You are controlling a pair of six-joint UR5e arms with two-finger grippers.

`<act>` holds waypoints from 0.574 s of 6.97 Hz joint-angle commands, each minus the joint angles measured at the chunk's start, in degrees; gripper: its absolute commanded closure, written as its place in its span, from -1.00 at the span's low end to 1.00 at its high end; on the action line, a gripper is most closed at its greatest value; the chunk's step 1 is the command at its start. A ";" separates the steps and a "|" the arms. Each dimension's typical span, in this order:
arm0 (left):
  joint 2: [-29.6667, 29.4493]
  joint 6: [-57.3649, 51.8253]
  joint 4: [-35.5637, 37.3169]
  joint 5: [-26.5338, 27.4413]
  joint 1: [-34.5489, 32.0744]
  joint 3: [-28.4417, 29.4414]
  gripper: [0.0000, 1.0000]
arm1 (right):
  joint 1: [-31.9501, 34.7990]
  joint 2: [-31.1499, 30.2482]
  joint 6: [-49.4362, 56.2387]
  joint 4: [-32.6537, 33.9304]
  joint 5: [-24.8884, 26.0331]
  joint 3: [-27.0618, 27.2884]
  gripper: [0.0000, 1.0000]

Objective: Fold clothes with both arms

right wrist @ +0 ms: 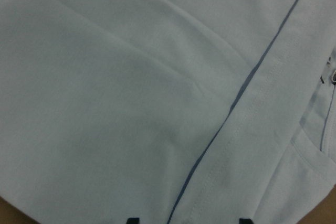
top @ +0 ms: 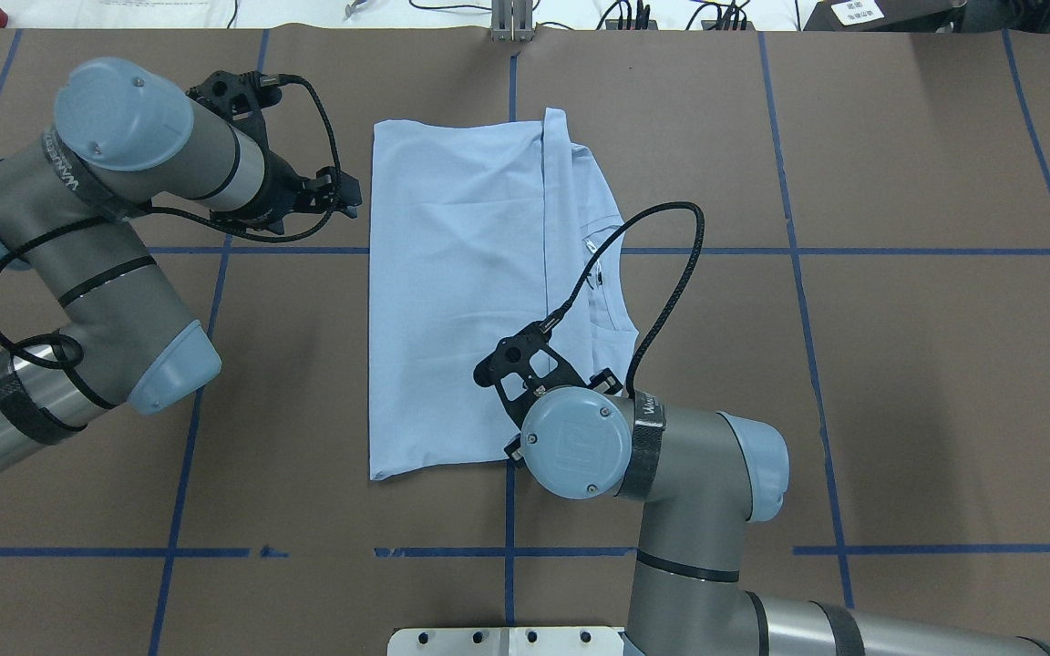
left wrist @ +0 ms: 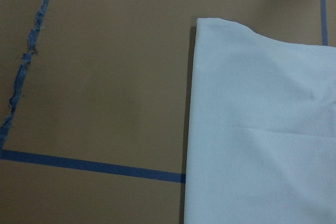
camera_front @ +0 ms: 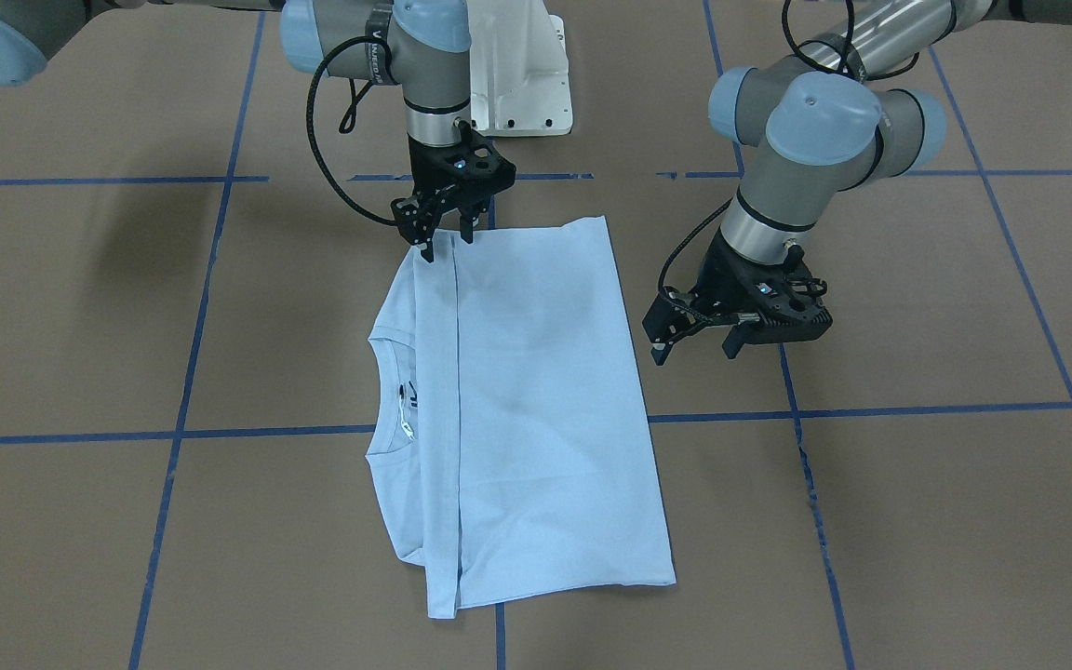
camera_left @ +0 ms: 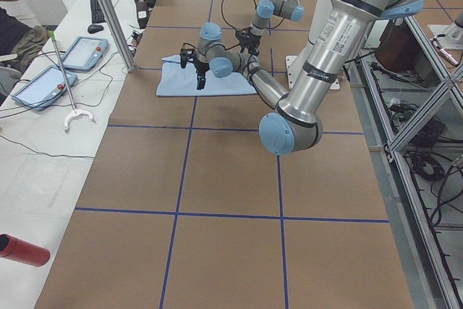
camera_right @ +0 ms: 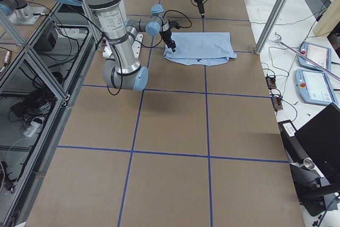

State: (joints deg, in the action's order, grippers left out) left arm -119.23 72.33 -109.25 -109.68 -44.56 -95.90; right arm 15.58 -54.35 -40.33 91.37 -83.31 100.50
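The pale blue T-shirt lies flat and folded in the middle of the brown worktop, across one of the blue tape lines that mark it into squares. A broad layer is folded over most of the shirt, and its long stitched hem runs the length of the garment. Beyond that hem, on the robot's right, a narrower strip stays uncovered with the round ribbed collar and a small label inside it. The right pincer points straight down at the shirt's corner nearest the white pedestal base. Its two fingers stand a little apart, one on each side of the hem line, with their tips at the cloth. The right wrist view shows both fingertips spread over the fabric with nothing clamped between them; whether they touch it I cannot tell. The left pincer is tilted over bare worktop near the shirt's opposite long edge, on the robot's left. Its fingers are spread wide and empty, clear of the cloth. The left wrist view shows only a corner of the shirt against the brown surface and tape. Off the worktop, two tablet-like control units lie on a white side table.
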 commanded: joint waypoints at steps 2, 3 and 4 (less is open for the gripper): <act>-0.04 0.00 -0.09 -0.10 0.00 -0.07 -1.00 | -1.16 0.21 2.45 0.03 -0.18 -0.40 -0.18; -0.04 0.00 -0.09 -0.10 0.00 -0.07 -1.00 | -1.51 0.21 2.45 0.12 -0.27 -0.40 -0.18; -0.04 0.00 -0.09 -0.10 0.00 -0.16 -1.00 | -1.86 -0.05 2.45 0.21 -0.18 -0.40 -0.02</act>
State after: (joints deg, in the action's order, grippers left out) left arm -119.27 72.33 -109.33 -109.77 -44.56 -96.00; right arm 14.16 -54.20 -37.91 91.48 -83.54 100.12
